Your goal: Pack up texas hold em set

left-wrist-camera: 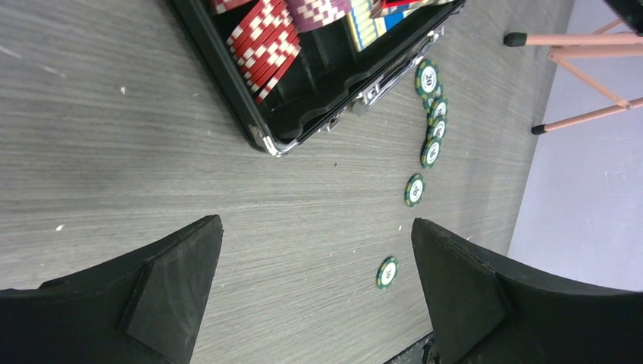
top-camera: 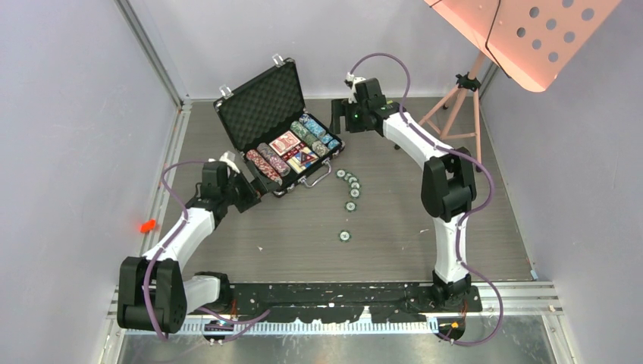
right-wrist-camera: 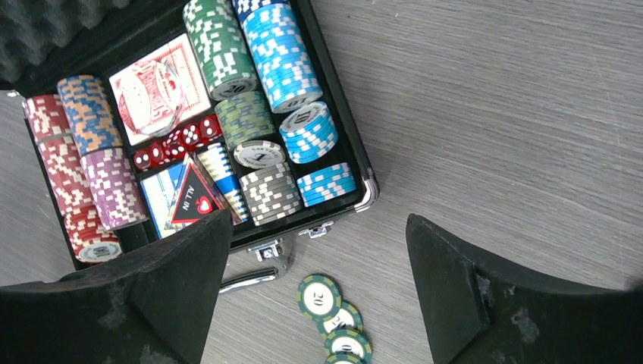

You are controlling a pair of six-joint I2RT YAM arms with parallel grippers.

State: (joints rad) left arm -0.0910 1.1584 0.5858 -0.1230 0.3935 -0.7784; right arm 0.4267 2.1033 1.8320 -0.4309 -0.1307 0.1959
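Loose green chip (left-wrist-camera: 387, 273) lies well to the right of the spread left fingers (left-wrist-camera: 170, 288); right fingers (right-wrist-camera: 455, 303), also spread, hover over the briefcase (right-wrist-camera: 367, 193) corner

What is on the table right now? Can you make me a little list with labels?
Case: black briefcase, open, lid tilted back, foam lining showing
Inside the case: rows of striped chips, red-backed card deck, red dice
Still outside: several green loose chips on the table in front of the case, one of them apart and nearer the arms
Left gripper: open, holding nothing
Right gripper: open, holding nothing, above the case's front edge
Also there: pink tripod at the back right
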